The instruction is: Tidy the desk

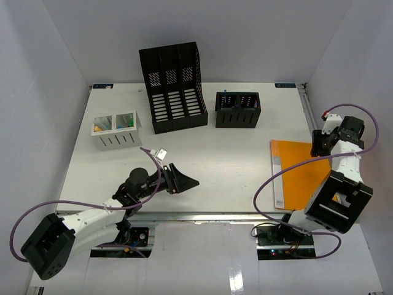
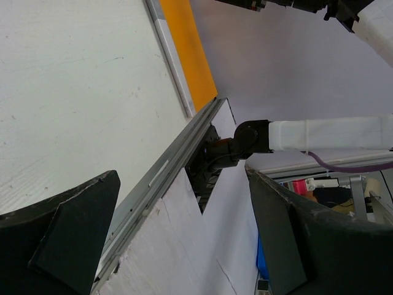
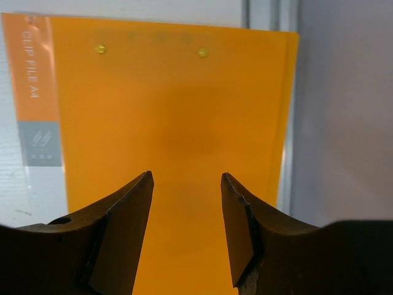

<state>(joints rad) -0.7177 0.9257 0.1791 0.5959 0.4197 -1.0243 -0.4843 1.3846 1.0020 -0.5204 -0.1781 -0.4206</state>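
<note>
The left hand (image 1: 186, 182) hangs wide open at seven o'clock of the counter (image 1: 233, 160), which lies before both arms. The right hand (image 3: 187, 177), half open and empty, hovers over the orange folder (image 3: 178, 104) at four o'clock; a flat pinch could push the folder off the edge.

Top view overlooks the whole flat white worktop (image 1: 227, 166) from behind; left wrist skims its front edge; right wrist sits close above the orange plastic clip file (image 3: 178, 110), shared by all 3.
</note>
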